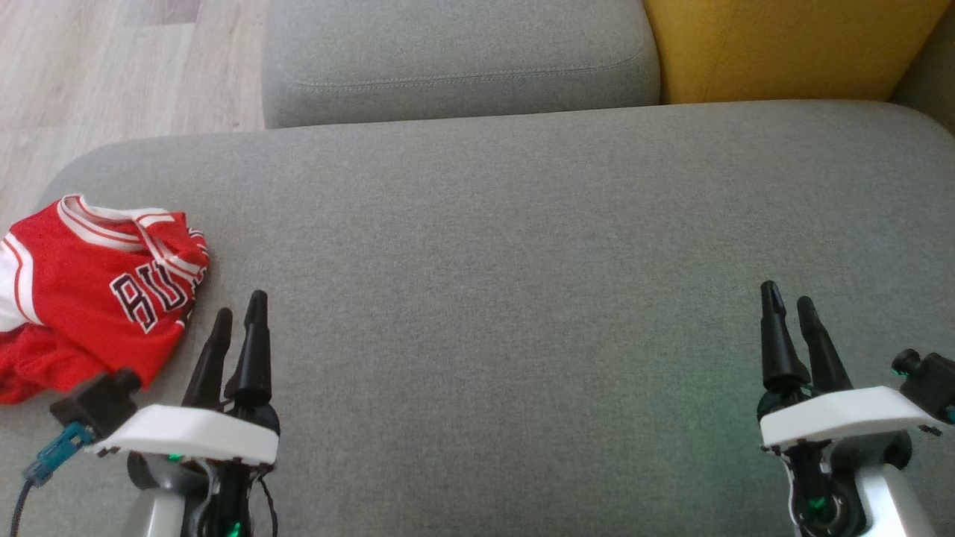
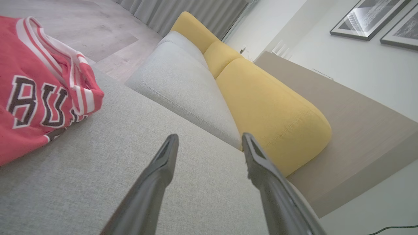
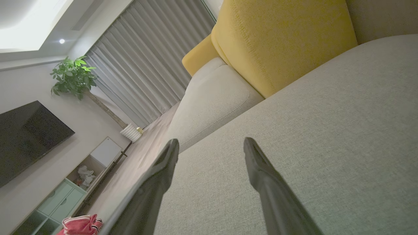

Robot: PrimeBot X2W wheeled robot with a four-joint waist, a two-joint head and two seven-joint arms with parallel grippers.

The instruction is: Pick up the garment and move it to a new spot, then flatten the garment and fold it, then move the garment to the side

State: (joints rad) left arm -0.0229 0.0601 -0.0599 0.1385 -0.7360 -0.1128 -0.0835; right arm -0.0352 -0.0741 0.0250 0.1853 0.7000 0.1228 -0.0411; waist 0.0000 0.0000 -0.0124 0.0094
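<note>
The likeliest slip is at the pick: the red basketball jersey (image 1: pixel 89 291) lies bunched at the middle left of the head view, close to the rounded end of the grey sofa seat (image 1: pixel 522 261), with wooden floor (image 1: pixel 112 67) beyond at the upper left, so a nudge rather than a clean pinch could push it over the edge. Pinching only the top layer of the heap would probably lift it twisted and make flattening harder. The left gripper (image 1: pixel 240 304) hovers just right of the jersey with its fingers spread and nothing between them; the right gripper (image 1: pixel 787 294), at the lower right, is likewise spread and bare, well apart from the cloth. The jersey is crumpled over itself, with red-and-white striped trim at the top, black white-edged letters partly hidden by a fold, and a white patch at the far left, possibly its inside.
</note>
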